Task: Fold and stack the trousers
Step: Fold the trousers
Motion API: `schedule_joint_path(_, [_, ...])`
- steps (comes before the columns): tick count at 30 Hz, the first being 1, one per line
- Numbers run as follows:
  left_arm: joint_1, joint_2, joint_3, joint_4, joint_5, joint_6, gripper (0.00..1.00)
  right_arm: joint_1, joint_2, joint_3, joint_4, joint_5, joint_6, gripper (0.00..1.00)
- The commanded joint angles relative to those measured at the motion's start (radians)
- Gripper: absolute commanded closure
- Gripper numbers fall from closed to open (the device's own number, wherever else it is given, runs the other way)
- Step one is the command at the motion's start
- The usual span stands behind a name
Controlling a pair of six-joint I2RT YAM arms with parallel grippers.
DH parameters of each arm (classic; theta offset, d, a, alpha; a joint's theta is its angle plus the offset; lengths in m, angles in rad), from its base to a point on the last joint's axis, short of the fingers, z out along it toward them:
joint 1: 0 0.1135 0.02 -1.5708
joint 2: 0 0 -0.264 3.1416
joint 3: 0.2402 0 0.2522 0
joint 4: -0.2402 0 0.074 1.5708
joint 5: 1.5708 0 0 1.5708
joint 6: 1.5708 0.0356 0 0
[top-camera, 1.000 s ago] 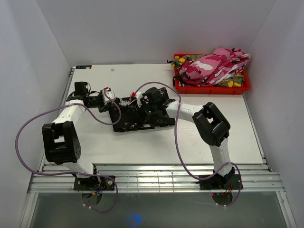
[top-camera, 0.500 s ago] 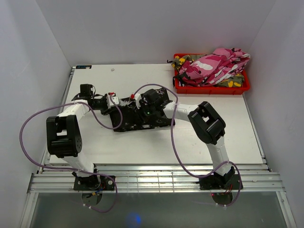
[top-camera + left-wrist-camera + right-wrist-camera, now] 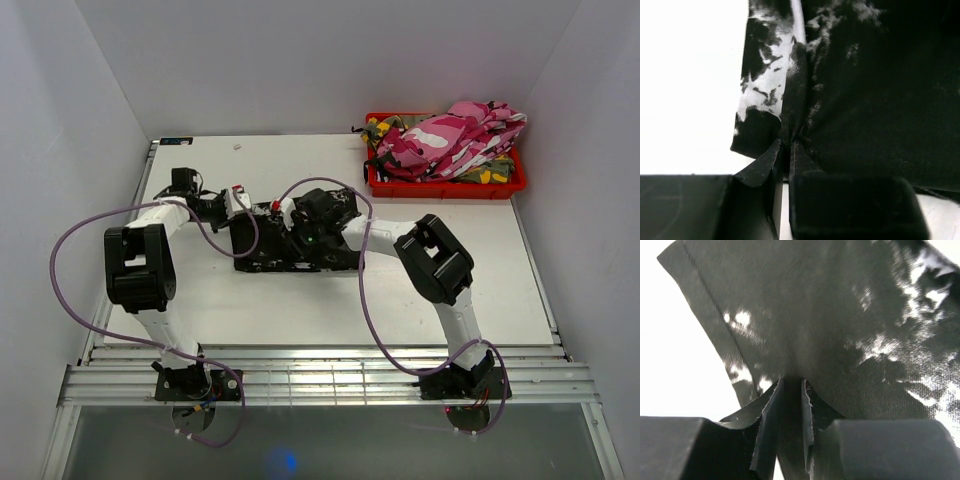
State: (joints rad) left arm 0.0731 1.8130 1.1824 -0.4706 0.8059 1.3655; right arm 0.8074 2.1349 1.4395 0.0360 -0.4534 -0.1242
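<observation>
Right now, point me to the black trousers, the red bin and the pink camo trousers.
black trousers [image 3: 262, 254], top view, near left part.
red bin [image 3: 445, 187], top view, front wall.
pink camo trousers [image 3: 450, 135], top view, middle of heap.

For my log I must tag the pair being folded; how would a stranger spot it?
On the white table, look at its middle. The black trousers with white splotches lie there, pinched by the left pincer, with the right pincer still part open over them. The other pairs, pink and green camouflage, are piled in the red bin at the far right corner.
</observation>
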Motion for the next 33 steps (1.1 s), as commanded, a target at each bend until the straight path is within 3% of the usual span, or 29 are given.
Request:
schedule_joint_path(1, [0.05, 0.012, 0.129, -0.087, 0.048, -0.002, 0.94, 0.012, 0.017, -0.04, -0.084, 0.051, -0.06, 0.74])
schedule_joint_path(5, [0.059, 0.065, 0.256, -0.276, 0.13, 0.017, 1.0, 0.013, -0.015, -0.063, -0.07, 0.065, -0.1, 0.73])
schedule_joint_path(8, [0.057, 0.091, 0.302, -0.387, 0.183, 0.011, 1.0, 0.012, -0.094, -0.102, 0.017, 0.059, -0.101, 0.55])
schedule_joint_path(12, [0.05, 0.088, 0.277, -0.425, 0.197, -0.032, 1.0, 0.021, -0.21, -0.12, 0.111, 0.054, -0.052, 0.42])
schedule_joint_path(16, [0.05, 0.085, 0.234, -0.43, 0.203, -0.068, 1.0, 0.061, -0.208, -0.038, 0.119, 0.087, 0.011, 0.31])
schedule_joint_path(25, [0.051, 0.134, 0.263, -0.385, 0.223, -0.25, 1.0, 0.211, -0.099, 0.122, 0.169, 0.275, 0.173, 0.27])
schedule_joint_path(33, [0.051, 0.154, 0.275, -0.382, 0.242, -0.302, 1.0, 0.251, 0.009, 0.199, 0.108, 0.488, 0.158, 0.3])
